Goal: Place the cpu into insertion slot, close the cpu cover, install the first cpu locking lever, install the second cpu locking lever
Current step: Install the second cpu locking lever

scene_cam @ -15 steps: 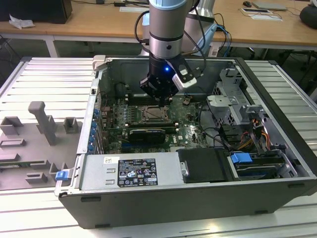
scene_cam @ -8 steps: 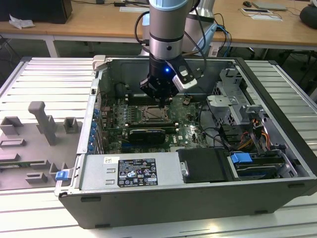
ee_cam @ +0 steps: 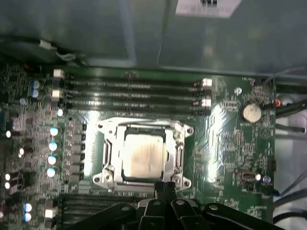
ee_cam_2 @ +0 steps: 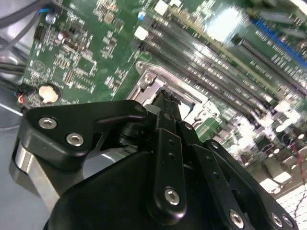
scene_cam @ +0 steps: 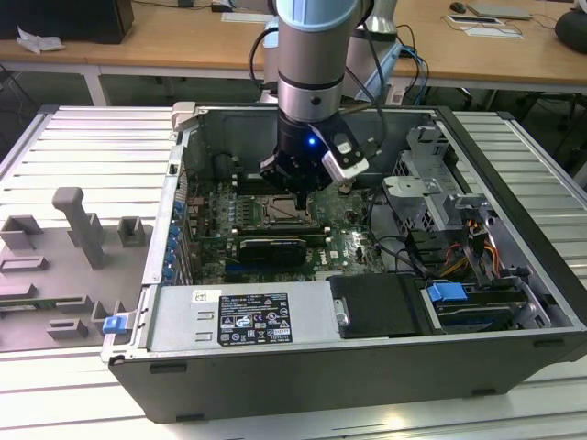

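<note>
From my seat the arm reaches down into the open computer case [scene_cam: 514, 275], with the gripper [scene_cam: 303, 203] low over the motherboard [scene_cam: 344, 240] near the middle of the case in the exterior view. In the first wrist view the cpu [ee_cam: 142, 155] sits in the insertion slot [ee_cam: 101, 154], its pale, slightly smudged metal top facing up. The cpu cover [ee_cam: 178, 155] lies flat around it, and the chip shows through the frame's window. The gripper [ee_cam: 165, 185] has its fingertips pressed together with nothing between them, and they sit at the edge of the socket frame on the side toward the nearer bank of memory slots [ee_cam: 129, 91]. I cannot tell whether the tips touch the frame or hover just above it. In the second wrist view the black fingers [ee_cam_2: 168, 139] run down to the corner of the silvery frame [ee_cam_2: 151, 84], with more memory slots [ee_cam_2: 216, 76] running beyond it. A round coin cell battery [ee_cam: 251, 113] sits on the board beside the socket. In the exterior view a grey parts tray [scene_cam: 69, 266] lies on the ribbed table [scene_cam: 92, 147] off the case's left side, on the exterior view's left.
</note>
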### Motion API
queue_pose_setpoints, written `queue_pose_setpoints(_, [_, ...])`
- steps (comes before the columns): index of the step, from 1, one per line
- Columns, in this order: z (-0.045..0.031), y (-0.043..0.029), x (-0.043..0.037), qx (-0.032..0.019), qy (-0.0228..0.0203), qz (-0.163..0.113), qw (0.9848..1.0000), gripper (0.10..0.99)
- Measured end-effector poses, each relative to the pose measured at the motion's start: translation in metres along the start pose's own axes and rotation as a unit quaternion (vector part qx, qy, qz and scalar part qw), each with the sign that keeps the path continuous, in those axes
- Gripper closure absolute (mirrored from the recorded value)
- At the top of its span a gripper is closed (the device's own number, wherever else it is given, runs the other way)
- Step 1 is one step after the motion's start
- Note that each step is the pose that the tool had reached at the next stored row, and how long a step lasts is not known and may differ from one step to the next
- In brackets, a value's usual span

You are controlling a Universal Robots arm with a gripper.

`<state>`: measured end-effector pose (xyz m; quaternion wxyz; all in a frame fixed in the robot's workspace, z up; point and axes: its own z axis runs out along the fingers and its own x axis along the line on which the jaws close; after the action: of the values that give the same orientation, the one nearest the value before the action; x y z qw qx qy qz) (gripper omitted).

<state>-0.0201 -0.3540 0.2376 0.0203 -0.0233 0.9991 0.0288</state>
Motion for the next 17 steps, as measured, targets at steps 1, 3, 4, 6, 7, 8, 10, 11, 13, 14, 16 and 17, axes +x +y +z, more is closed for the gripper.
queue_pose_setpoints(1, [0.0007,-0.0027,0.0003,-0.0016,0.0000,0.000,1.0000,0.976])
queue_pose_setpoints(3, [0.0011,-0.0088,0.0029,-0.0044,-0.0002,0.000,1.0000,0.976])
queue_pose_setpoints(4, [0.0010,-0.0105,0.0042,-0.0047,-0.0002,0.000,1.0000,0.976])
queue_pose_setpoints(6, [0.0008,-0.0139,0.0115,-0.0051,-0.0002,0.000,1.0000,0.976])
queue_pose_setpoints(7, [0.0006,-0.0153,0.0214,-0.0051,-0.0002,0.000,1.0000,0.976])
queue_pose_setpoints(8, [0.0007,-0.0154,0.0313,-0.0052,-0.0002,0.000,1.0000,0.976])
queue_pose_setpoints(10, [0.0030,-0.0151,0.0395,-0.0055,-0.0003,0.000,1.0000,0.976])
queue_pose_setpoints(11, [0.0052,-0.0153,0.0413,-0.0058,-0.0002,0.000,1.0000,0.976])
queue_pose_setpoints(13, [0.0123,-0.0156,0.0439,-0.0061,-0.0002,-0.001,1.0000,0.976])
queue_pose_setpoints(14, [0.0159,-0.0158,0.0446,-0.0065,-0.0001,-0.001,1.0000,0.976])
queue_pose_setpoints(16, [0.0179,-0.0200,0.0475,-0.0127,-0.0005,-0.001,0.9999,0.976])
queue_pose_setpoints(17, [0.0180,-0.0224,0.0499,-0.0155,-0.0006,-0.001,0.9999,0.976])
